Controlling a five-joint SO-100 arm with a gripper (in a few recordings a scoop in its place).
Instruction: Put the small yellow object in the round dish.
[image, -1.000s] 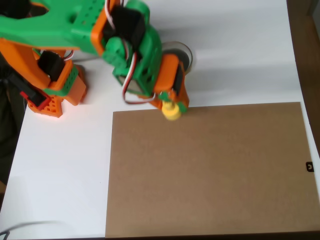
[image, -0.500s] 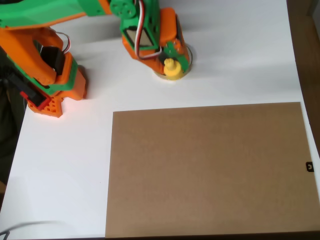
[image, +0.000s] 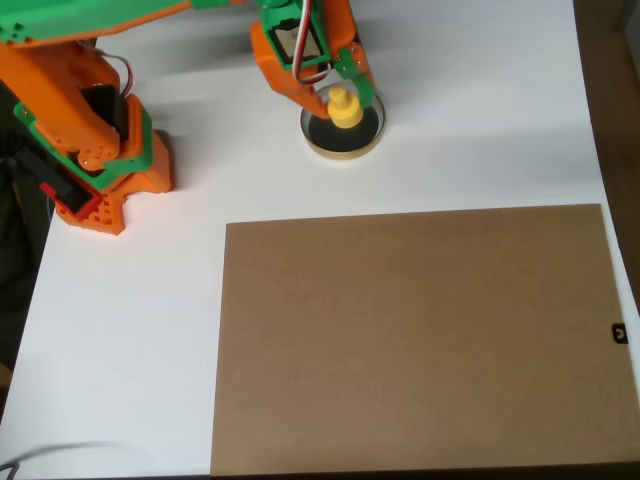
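Observation:
In the overhead view the small yellow object (image: 345, 108) is over the far part of the round dish (image: 343, 138), a shallow dish with a pale rim and a dark inside. My gripper (image: 340, 96) reaches down from the top edge. Its orange finger is on the object's left and its green finger on the right, and they are shut on the object. I cannot tell whether the object touches the dish floor. The gripper hides the far rim of the dish.
A large brown board (image: 415, 335) covers the lower right of the white table (image: 480, 120). The arm's orange and green base (image: 95, 150) stands at the upper left. The table's right edge runs close to the picture's right side.
My gripper has carried the yellow object from the brown board's top edge up the picture to above the dish. The arm has drawn back toward the top edge.

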